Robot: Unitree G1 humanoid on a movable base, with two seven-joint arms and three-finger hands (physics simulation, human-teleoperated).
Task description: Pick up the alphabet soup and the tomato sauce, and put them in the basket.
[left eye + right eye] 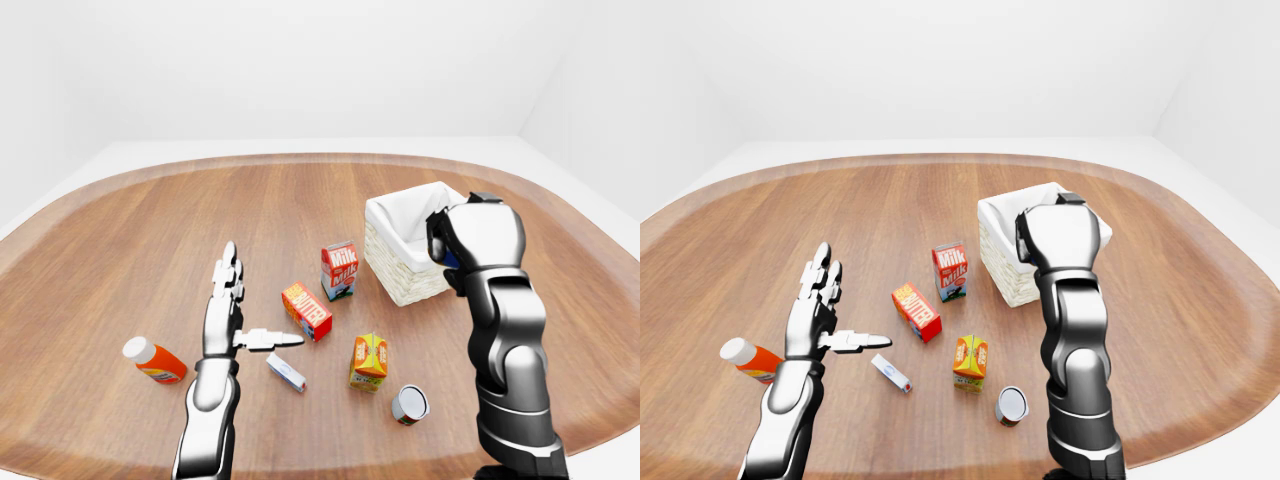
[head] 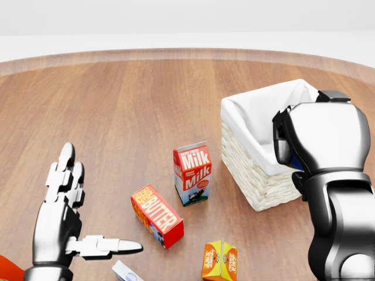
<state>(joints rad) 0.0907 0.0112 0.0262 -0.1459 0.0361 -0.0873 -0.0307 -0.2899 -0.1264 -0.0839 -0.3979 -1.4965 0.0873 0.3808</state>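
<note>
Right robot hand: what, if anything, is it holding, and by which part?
The right robot hand, raised in front of the basket, is closed on something with blue showing between its fingers; what it is and where it is gripped cannot be told.

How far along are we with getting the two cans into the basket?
Nothing can be seen inside the basket yet. The right hand is closed in front of its rim, with a bit of blue showing between the fingers, probably one of the cans, though I cannot tell which. Another can lies on the table near the bottom of the left-eye view, still to be fetched. The left hand is open and empty.
</note>
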